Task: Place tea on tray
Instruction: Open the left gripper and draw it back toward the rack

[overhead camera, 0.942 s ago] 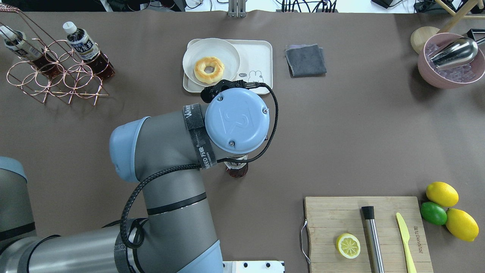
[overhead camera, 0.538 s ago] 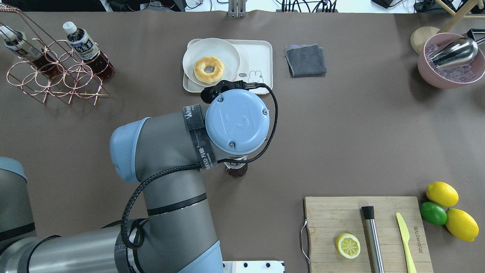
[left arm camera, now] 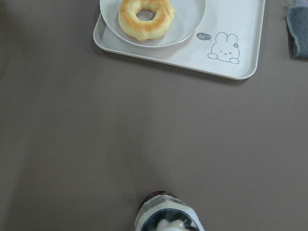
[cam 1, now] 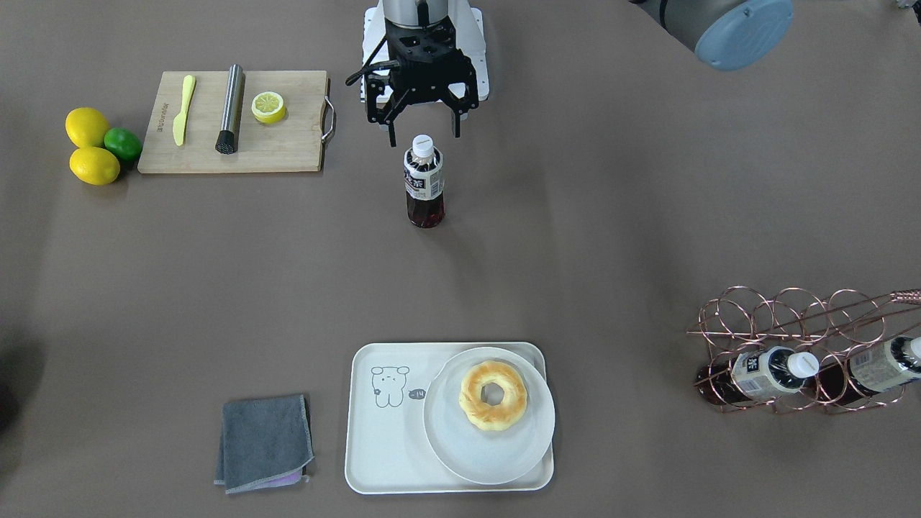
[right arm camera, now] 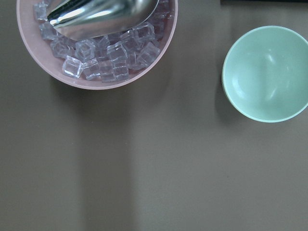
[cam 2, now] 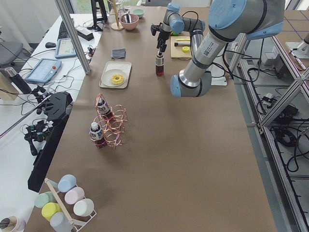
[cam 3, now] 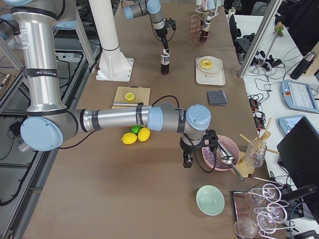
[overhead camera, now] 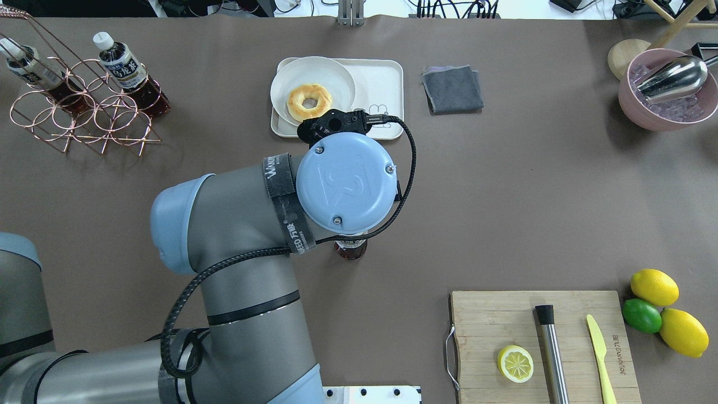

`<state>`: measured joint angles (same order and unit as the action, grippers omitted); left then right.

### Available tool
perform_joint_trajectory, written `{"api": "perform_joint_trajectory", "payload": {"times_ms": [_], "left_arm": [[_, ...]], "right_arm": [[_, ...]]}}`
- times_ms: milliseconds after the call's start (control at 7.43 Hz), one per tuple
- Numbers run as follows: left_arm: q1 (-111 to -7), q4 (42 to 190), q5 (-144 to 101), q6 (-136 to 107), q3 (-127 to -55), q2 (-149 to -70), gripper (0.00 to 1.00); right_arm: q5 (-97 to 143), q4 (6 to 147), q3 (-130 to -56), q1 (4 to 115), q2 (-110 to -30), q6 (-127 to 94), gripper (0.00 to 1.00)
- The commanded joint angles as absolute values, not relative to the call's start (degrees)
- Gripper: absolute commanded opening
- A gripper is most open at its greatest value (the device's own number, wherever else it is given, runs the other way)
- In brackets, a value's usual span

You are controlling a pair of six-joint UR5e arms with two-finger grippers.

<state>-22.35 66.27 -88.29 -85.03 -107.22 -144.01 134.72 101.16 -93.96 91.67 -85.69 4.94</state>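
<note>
Tea (cam 1: 424, 183) upright; donut plate (cam 1: 460, 440) on tray (cam 1: 380, 447)

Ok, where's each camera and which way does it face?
Front-facing: across the table, facing the robot; left gripper open over tea.
Overhead: behind the robot, looking down; left arm over tea.
Exterior left: table end; left arm nearest.
Exterior right: opposite end; right arm nearest.
Left wrist: downward; tea cap, tray.
Right wrist: downward; ice bowl.
Front-facing and left wrist share the tray.
</note>
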Motion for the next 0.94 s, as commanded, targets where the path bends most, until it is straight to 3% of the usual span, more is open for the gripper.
{"api": "perform_joint_trajectory", "payload": {"times_ms": [0,135,404,808], "left_arm": [[-24.5,66.1,-88.8,-83.1,-112.0,-143.7,0.98],[-26.3,65.8,-89.4,-78.2,-112.2,-142.7,0.98],[-31.7,72.0,-90.0,-70.1,-118.0,-132.5,0.98],[-33.8,82.6,-90.0,-63.1,-117.7,-123.9,0.98]], "right_arm": [[134.7,101.2,-93.7,91.7,-85.1,4.9,1.00],[134.6,101.2,-93.8,91.7,-84.7,4.8,1.00],[134.7,101.2,-94.0,91.7,-84.6,4.8,1.00],[134.6,101.2,-93.8,91.7,-83.5,4.7,1.00]]}}
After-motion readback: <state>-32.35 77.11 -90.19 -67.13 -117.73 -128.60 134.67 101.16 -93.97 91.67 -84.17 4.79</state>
